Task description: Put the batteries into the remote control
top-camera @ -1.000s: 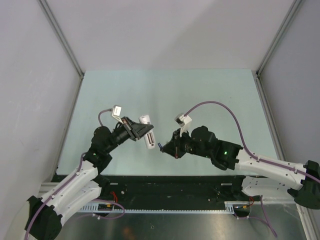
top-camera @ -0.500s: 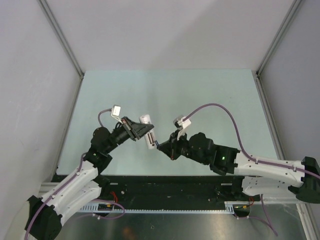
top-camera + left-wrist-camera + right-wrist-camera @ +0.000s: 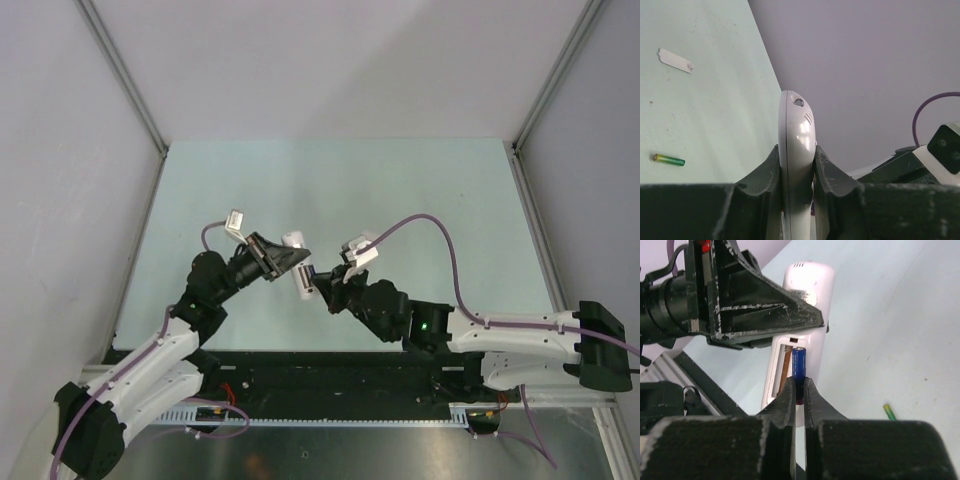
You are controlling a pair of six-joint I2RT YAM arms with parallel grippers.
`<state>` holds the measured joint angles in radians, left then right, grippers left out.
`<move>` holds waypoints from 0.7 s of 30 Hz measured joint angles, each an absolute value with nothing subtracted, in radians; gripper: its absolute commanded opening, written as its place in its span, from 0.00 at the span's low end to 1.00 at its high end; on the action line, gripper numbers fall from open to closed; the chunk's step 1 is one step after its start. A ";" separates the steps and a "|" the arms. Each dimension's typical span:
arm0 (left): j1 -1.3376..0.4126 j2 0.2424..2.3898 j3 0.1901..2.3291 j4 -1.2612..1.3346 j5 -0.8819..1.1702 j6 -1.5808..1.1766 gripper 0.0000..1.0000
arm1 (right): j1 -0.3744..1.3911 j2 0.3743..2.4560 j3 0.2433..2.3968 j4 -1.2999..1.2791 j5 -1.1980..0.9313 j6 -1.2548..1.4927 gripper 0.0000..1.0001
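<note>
Now right pincer (image 3: pixel 799 386) grips purple battery (image 3: pixel 799 361) at compartment (image 3: pixel 783 365) of remote control (image 3: pixel 807 280), clamped in left pincer (image 3: pixel 796 150).

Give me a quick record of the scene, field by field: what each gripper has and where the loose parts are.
Left gripper: shut on the remote control
Right gripper: shut on the blue-purple battery
Battery position: tip at the open compartment, not visibly seated
Green battery: lying loose on the table
White cover: flat on the table, apart from the green battery
</note>
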<state>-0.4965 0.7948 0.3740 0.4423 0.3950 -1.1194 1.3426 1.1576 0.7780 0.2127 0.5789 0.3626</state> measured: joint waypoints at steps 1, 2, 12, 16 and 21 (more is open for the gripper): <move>-0.497 0.793 0.374 0.441 0.395 -1.127 0.00 | 1.344 1.158 0.776 0.225 0.591 0.360 0.00; -0.497 0.791 0.374 0.441 0.395 -1.131 0.00 | 1.344 1.158 0.772 0.241 0.604 0.355 0.00; -0.497 0.785 0.374 0.439 0.395 -1.153 0.00 | 1.349 1.178 0.754 0.329 0.664 0.323 0.00; -0.497 0.785 0.374 0.434 0.395 -1.153 0.00 | 1.365 1.184 0.752 0.351 0.680 0.320 0.00; -0.497 0.785 0.374 0.432 0.392 -1.153 0.00 | 1.388 1.191 0.752 0.377 0.689 0.319 0.00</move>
<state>-0.4973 0.7845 0.3740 0.4316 0.3923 -1.1526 1.3876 1.1908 0.7517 0.3767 0.6888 0.3195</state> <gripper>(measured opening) 0.268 0.034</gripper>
